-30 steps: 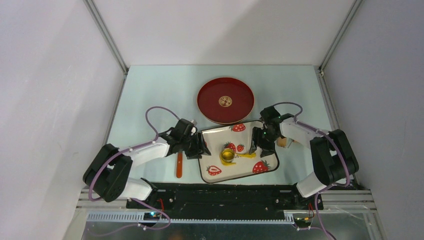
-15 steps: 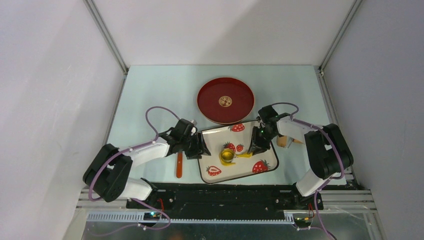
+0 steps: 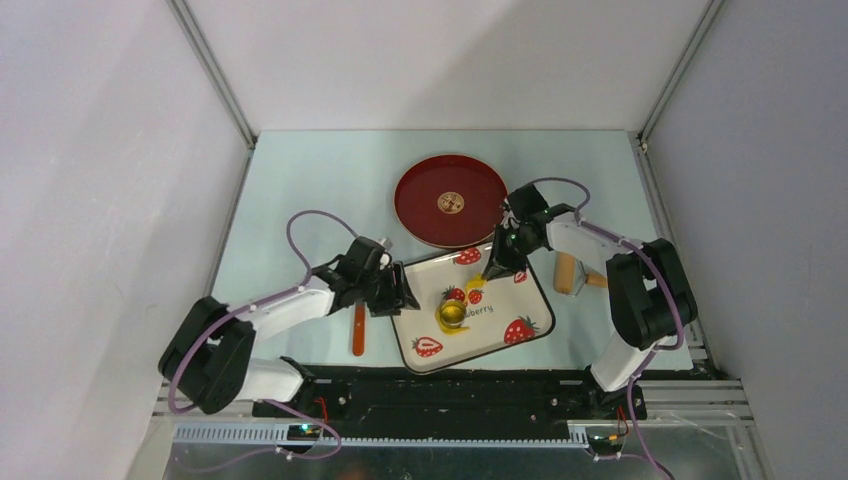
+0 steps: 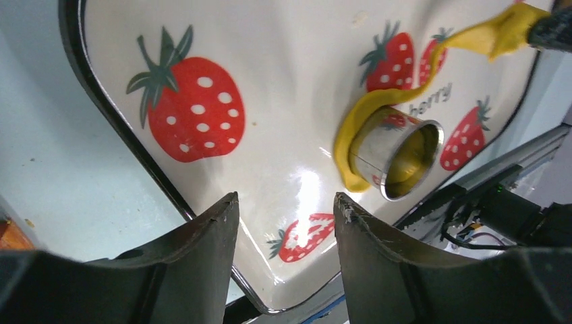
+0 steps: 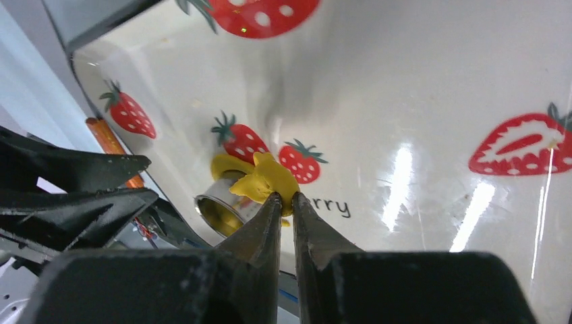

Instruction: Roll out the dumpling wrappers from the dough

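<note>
Right gripper (image 5: 285,198) pinching yellow dough (image 5: 260,179), dough looped round metal cup (image 4: 398,152) on strawberry tray (image 4: 283,81), left gripper (image 4: 287,197) fingers apart at tray's left edge

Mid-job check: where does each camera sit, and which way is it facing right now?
Top external: above and behind the robot, looking down at the tray; both arms show.
Left wrist: low at the tray's left edge, facing across to the cutter; the left fingers, open, show.
Right wrist: over the tray, facing the dough pinched in the right fingers.
Both wrist views share cutter and dough.
</note>
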